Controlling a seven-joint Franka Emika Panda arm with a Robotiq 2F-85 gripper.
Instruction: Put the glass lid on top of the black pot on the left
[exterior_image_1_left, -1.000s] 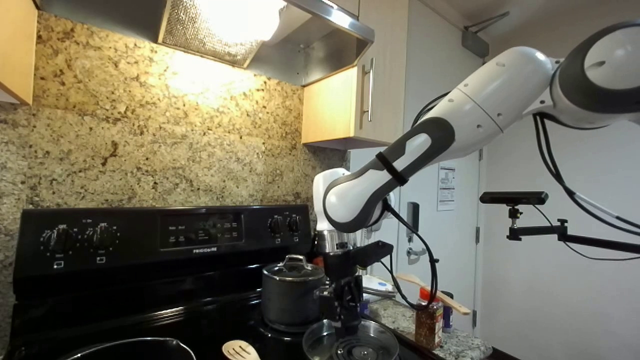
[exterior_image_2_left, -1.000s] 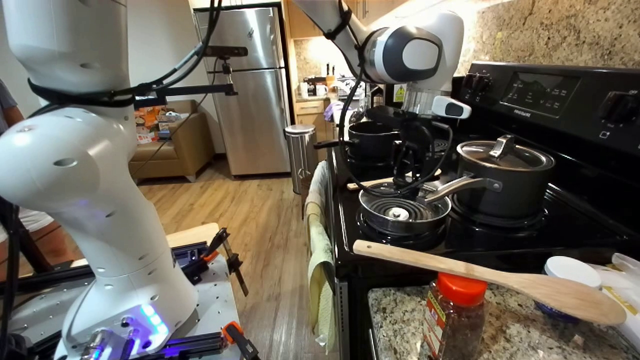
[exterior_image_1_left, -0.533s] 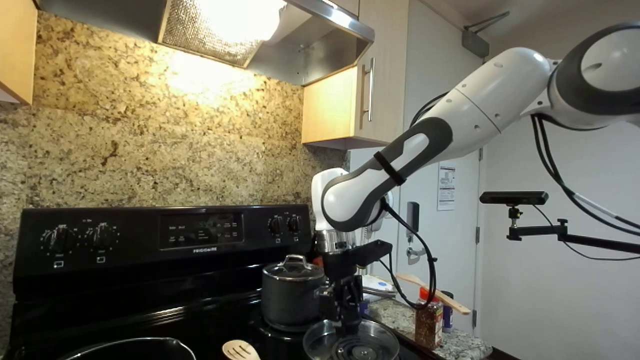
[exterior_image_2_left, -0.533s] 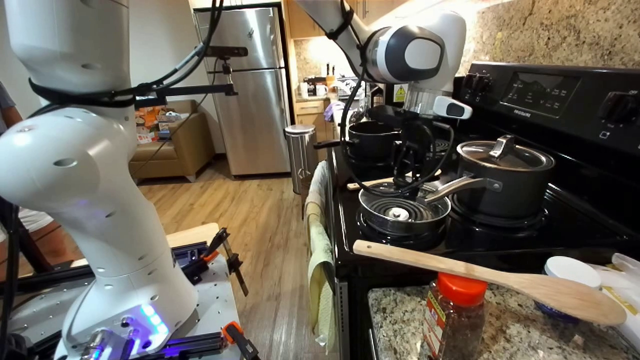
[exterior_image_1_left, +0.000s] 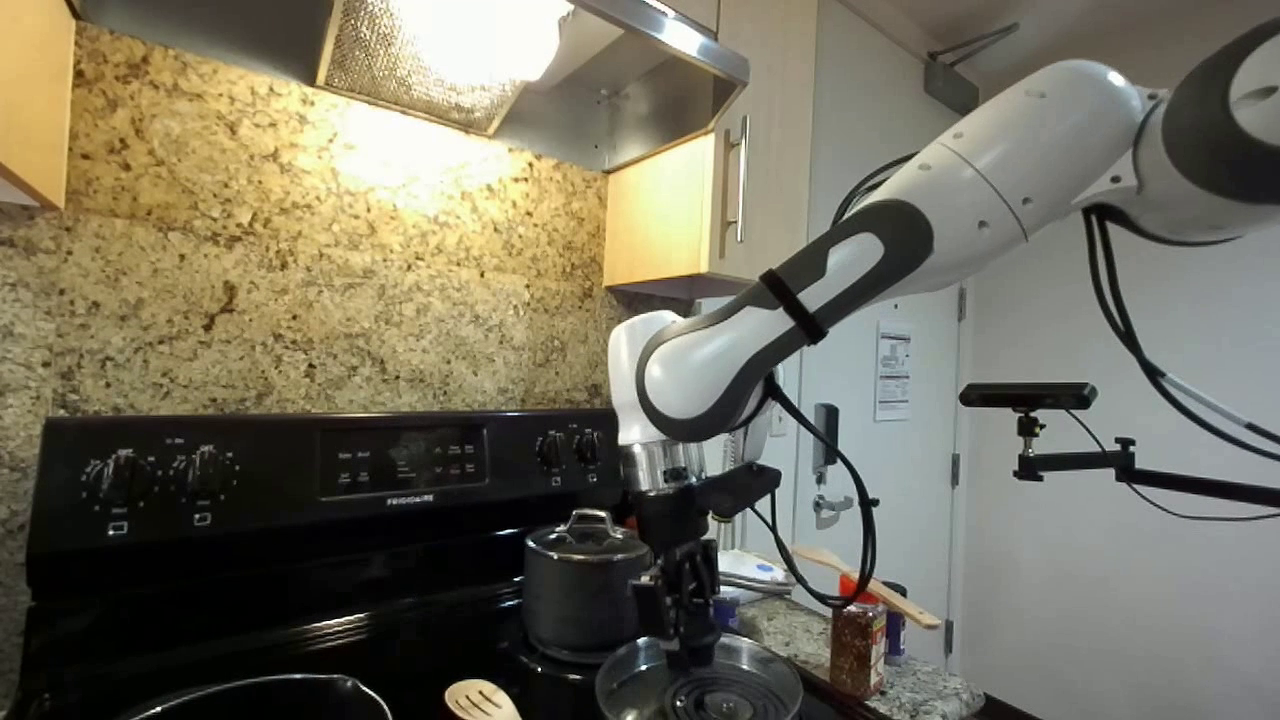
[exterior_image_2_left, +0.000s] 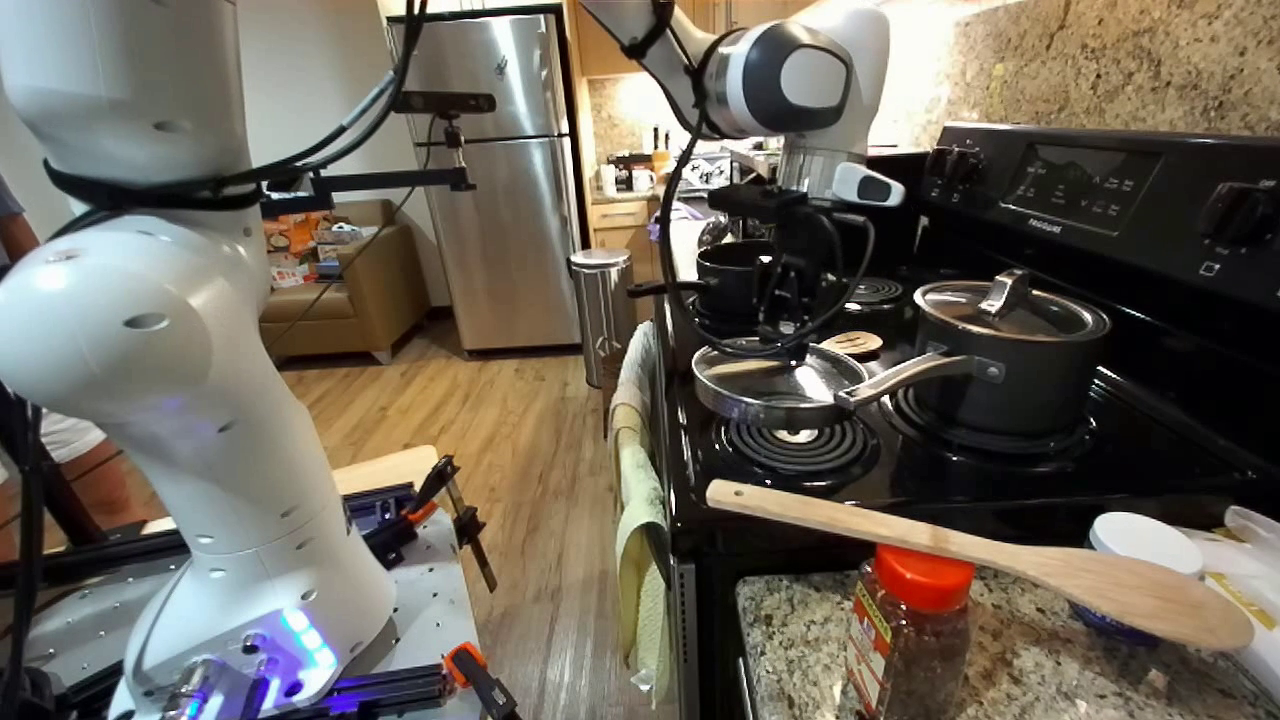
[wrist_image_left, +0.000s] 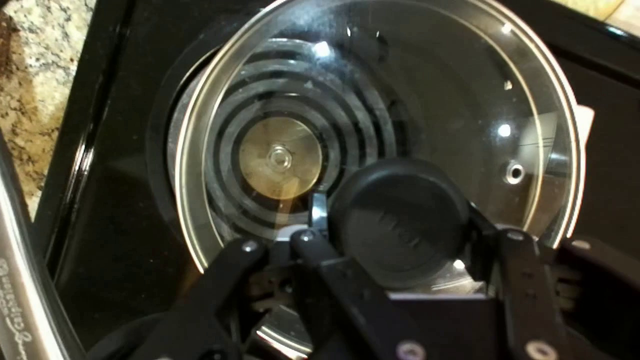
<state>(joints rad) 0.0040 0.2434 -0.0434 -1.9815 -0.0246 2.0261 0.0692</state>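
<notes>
The glass lid (exterior_image_2_left: 755, 385) hangs a little above the front coil burner (exterior_image_2_left: 795, 450), seen through its glass in the wrist view (wrist_image_left: 450, 85). My gripper (exterior_image_2_left: 788, 340) is shut on its black knob (wrist_image_left: 395, 200), one finger on each side. The lid and gripper also show in an exterior view, the lid (exterior_image_1_left: 635, 685) under the gripper (exterior_image_1_left: 690, 650). The black pot (exterior_image_2_left: 722, 285) stands beyond the gripper at the stove's far end, partly hidden by the gripper. Only its rim and dark inside (exterior_image_1_left: 265, 700) show at the bottom left of an exterior view.
A grey steel pot (exterior_image_2_left: 1010, 375) with its own lid stands behind the front burner; its handle (exterior_image_2_left: 925, 375) reaches to the glass lid's edge. A slotted wooden spoon (exterior_image_1_left: 480, 700) lies between the burners. A red-capped jar (exterior_image_2_left: 915, 630) with a wooden spoon (exterior_image_2_left: 960, 550) across it stands on the counter.
My gripper has risen and moved slightly toward the black pot, with the glass lid in it. The lid has come up off the burner, whose coil now shows beneath it.
</notes>
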